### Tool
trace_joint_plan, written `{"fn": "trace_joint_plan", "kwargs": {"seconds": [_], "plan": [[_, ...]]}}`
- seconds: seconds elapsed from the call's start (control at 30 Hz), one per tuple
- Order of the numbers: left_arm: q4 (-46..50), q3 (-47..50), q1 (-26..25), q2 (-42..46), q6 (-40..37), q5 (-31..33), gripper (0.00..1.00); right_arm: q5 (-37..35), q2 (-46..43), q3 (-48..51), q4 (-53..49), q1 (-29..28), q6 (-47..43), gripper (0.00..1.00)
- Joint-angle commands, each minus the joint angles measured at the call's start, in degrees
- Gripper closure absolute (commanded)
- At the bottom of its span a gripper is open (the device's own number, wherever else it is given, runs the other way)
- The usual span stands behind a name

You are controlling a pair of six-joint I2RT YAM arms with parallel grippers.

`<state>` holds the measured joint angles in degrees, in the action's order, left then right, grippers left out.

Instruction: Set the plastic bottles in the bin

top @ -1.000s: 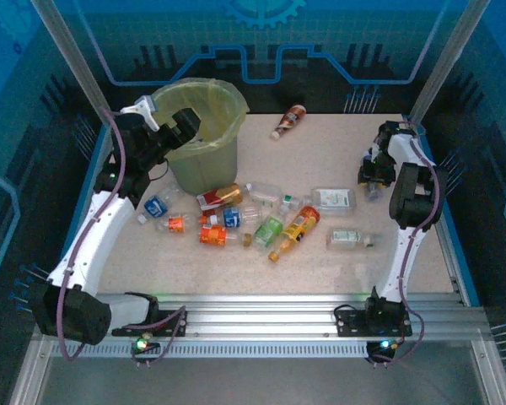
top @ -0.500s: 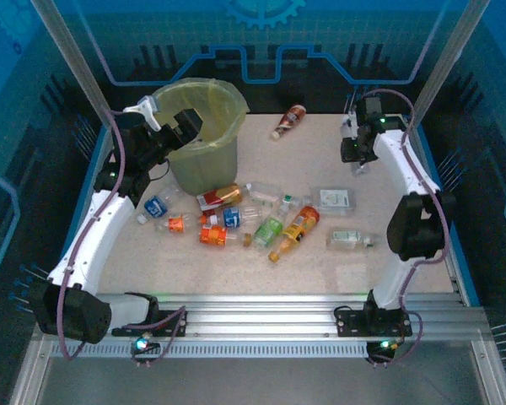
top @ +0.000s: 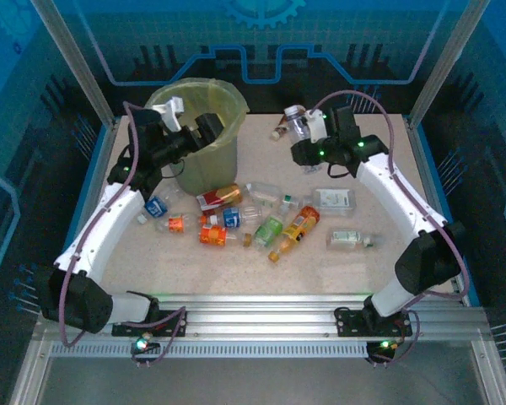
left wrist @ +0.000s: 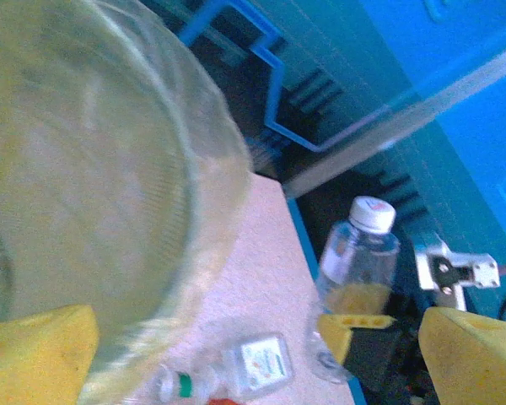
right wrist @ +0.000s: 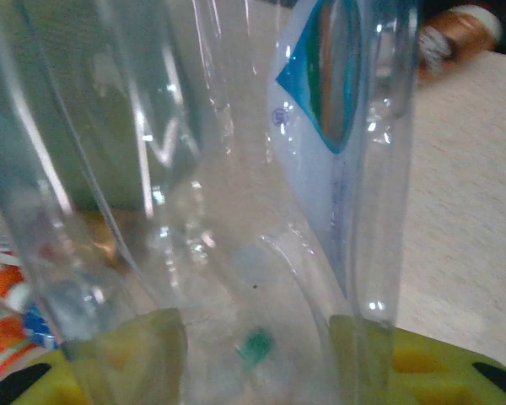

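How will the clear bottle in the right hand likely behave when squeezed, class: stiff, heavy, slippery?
The clear bottle looks empty, so probably light for its size. Its thin see-through walls look creased, so they may buckle under the pinch of the right hand. The glossy plastic could slip.

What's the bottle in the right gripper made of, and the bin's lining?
Bottle: thin clear plastic, glossy; the table shows through it and highlights streak its walls.
Bin lining: translucent yellow-green film, likely a plastic bag; it folds over the rim and looks crinkled.
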<state>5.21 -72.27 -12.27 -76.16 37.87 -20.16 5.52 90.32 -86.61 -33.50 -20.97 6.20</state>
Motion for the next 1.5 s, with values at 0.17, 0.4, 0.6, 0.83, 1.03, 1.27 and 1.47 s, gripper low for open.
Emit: {"fn": "trace_joint_plan", "kwargs": {"seconds": [0.17, 0.4, 0.6, 0.83, 1.03, 1.27, 1.47], "plan": [[-8.9, -3.2, -6.7, -2.3, -3.0, -11.7, 0.01, 12.4, -4.6, 6.2, 16.0, -6.0, 5.4, 0.75], [-8.1, -3.5, -9.2, -3.2, -6.0, -12.8, 0.04, 16.5, -6.4, 7.2, 19.9, -8.4, 9.2, 0.74], [-8.0, -4.5, -10.3, -4.8, -6.5, -13.0, 0.06, 15.8, -7.6, 6.8, 19.7, -11.6, 9.4, 0.73], [-9.1, -4.8, -11.2, -6.1, -6.1, -13.8, 0.12, 15.5, -8.4, 6.9, 20.8, -13.9, 10.1, 0.72], [-10.1, -4.3, -11.2, -6.1, -5.6, -14.0, 0.39, 14.9, -8.5, 7.0, 20.9, -14.2, 11.3, 0.68], [-11.2, -4.0, -11.1, -5.1, -6.7, -11.6, 0.55, 10.5, -9.9, 7.1, 16.5, -14.3, 12.2, 0.32], [-5.3, -9.0, -10.8, -5.3, -13.3, -6.5, 0.55, 5.3, -12.9, 6.4, 9.2, -14.4, 13.1, 0.00]]}}
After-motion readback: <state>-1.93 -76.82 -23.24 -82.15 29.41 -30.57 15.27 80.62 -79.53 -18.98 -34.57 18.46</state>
